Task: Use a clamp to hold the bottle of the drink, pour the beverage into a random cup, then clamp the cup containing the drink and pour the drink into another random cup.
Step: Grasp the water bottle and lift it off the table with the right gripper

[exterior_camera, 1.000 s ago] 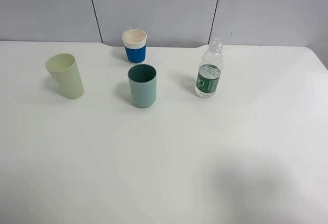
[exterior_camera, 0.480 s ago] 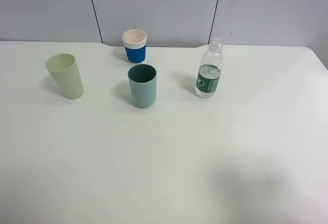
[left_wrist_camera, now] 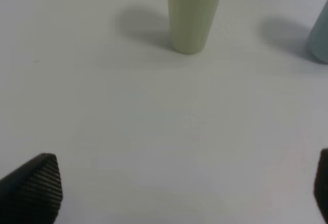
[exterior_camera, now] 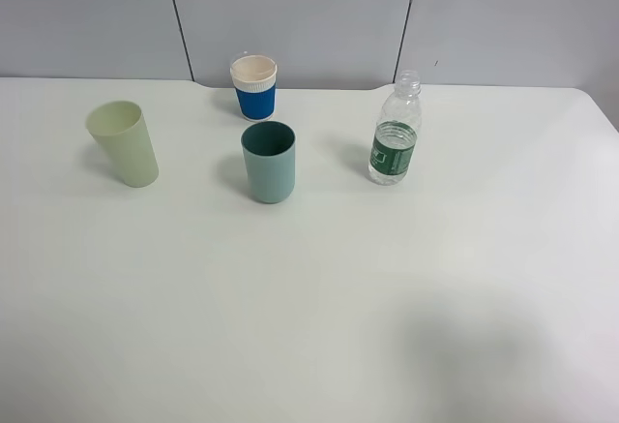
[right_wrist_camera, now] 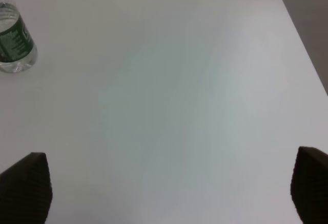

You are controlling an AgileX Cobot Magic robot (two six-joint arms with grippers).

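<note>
A clear uncapped bottle with a green label (exterior_camera: pixel 396 136) stands upright on the white table (exterior_camera: pixel 309 297) at the back right, part full of water; it also shows in the right wrist view (right_wrist_camera: pixel 13 39). A pale green cup (exterior_camera: pixel 124 143) stands at the left and shows in the left wrist view (left_wrist_camera: pixel 193 14). A teal cup (exterior_camera: pixel 269 162) stands in the middle, its edge in the left wrist view (left_wrist_camera: pixel 320 37). A blue and white paper cup (exterior_camera: pixel 254 86) stands behind it. My left gripper (left_wrist_camera: pixel 179 190) and right gripper (right_wrist_camera: pixel 169 190) are open and empty, both out of the exterior view.
Grey wall panels (exterior_camera: pixel 290 16) run behind the table. The table's right edge (right_wrist_camera: pixel 302 44) shows in the right wrist view, with grey floor beyond it.
</note>
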